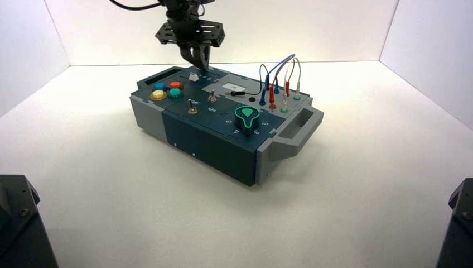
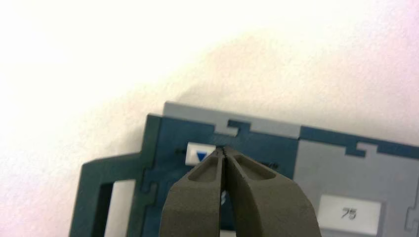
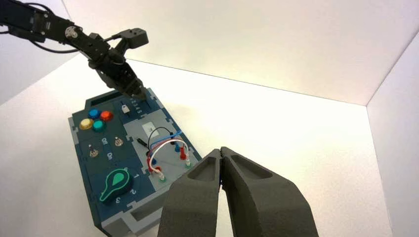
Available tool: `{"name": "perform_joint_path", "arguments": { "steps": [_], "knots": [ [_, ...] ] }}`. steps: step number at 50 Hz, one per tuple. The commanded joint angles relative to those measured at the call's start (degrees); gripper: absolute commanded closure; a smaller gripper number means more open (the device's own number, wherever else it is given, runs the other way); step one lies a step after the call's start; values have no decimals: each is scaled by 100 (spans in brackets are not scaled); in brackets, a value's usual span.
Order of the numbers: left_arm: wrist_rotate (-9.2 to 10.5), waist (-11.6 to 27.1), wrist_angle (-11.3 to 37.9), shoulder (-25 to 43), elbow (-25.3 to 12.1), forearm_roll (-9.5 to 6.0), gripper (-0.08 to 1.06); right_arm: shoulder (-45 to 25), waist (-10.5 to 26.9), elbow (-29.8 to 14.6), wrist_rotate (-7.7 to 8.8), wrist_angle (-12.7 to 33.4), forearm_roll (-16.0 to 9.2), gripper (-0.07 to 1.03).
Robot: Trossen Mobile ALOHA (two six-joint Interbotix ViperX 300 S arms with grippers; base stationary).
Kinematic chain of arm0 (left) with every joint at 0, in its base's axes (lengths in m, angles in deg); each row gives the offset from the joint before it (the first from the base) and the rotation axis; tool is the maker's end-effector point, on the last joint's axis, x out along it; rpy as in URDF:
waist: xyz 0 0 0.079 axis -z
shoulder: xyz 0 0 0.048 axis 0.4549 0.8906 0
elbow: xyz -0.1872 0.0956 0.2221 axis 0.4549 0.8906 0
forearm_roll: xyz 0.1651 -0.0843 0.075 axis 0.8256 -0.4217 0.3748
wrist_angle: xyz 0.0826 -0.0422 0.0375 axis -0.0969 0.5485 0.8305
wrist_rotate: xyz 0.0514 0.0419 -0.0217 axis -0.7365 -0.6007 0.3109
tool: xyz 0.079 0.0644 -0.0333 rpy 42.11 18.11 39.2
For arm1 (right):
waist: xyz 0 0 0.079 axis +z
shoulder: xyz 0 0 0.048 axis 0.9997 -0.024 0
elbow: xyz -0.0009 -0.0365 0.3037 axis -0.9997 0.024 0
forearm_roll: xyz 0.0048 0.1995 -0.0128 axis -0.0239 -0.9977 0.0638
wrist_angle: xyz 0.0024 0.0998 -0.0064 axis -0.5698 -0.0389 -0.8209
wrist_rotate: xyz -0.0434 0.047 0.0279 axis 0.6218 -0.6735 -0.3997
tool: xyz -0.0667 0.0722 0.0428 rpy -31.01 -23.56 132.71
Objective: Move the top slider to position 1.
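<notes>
The top slider's white squarish knob (image 2: pixel 200 154), marked with a blue triangle, sits in its dark blue track near the box's far edge. In the high view the same knob (image 1: pixel 193 77) is hidden behind my left gripper (image 1: pixel 202 67). The left gripper (image 2: pixel 225 149) is shut with nothing between its fingers, its tips right against the knob's side. A second white knob shows partly behind the fingers (image 2: pixel 247 197). My right gripper (image 3: pixel 220 150) is shut and empty, held above the table off the box's knob end.
The box (image 1: pixel 212 142) carries coloured push buttons (image 1: pixel 167 90), two metal toggles (image 1: pixel 192 106), a green-topped knob (image 1: pixel 246 116), plugged wires (image 1: pixel 279 84) and a display reading 75 (image 2: pixel 349 213). White walls surround the table.
</notes>
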Motion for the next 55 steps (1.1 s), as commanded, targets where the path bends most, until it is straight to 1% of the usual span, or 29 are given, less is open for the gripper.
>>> {"name": "perform_joint_path", "arguments": {
  "steps": [1,12,17,26,33,42,47,53,55],
  "knots": [
    [-53,-123,-9,-105,-18,18,101,-114,-26,-88,-26,-53,0,99],
    [-70,-220,9,-105,-9,18,101,-167,-26,-88,-26,-53,-9,99],
    [-105,-220,26,-97,0,18,101,-185,-26,-88,-26,-53,-9,99],
    [-97,-132,167,-141,35,18,101,-202,-26,-97,-26,-44,-18,99],
    [-105,105,132,-369,246,-9,101,-237,-26,-97,-26,-35,-26,99],
    [-62,439,53,-773,554,-62,101,-360,-26,-105,-26,-18,-35,99],
    [35,624,-44,-1081,791,-114,101,-396,-26,-123,-26,0,-44,99],
    [88,826,-79,-1529,1011,-123,101,-404,-26,-123,-26,9,-62,99],
    [88,835,-79,-1564,1020,-132,101,-404,-26,-123,-26,9,-62,99]
  ]
}}
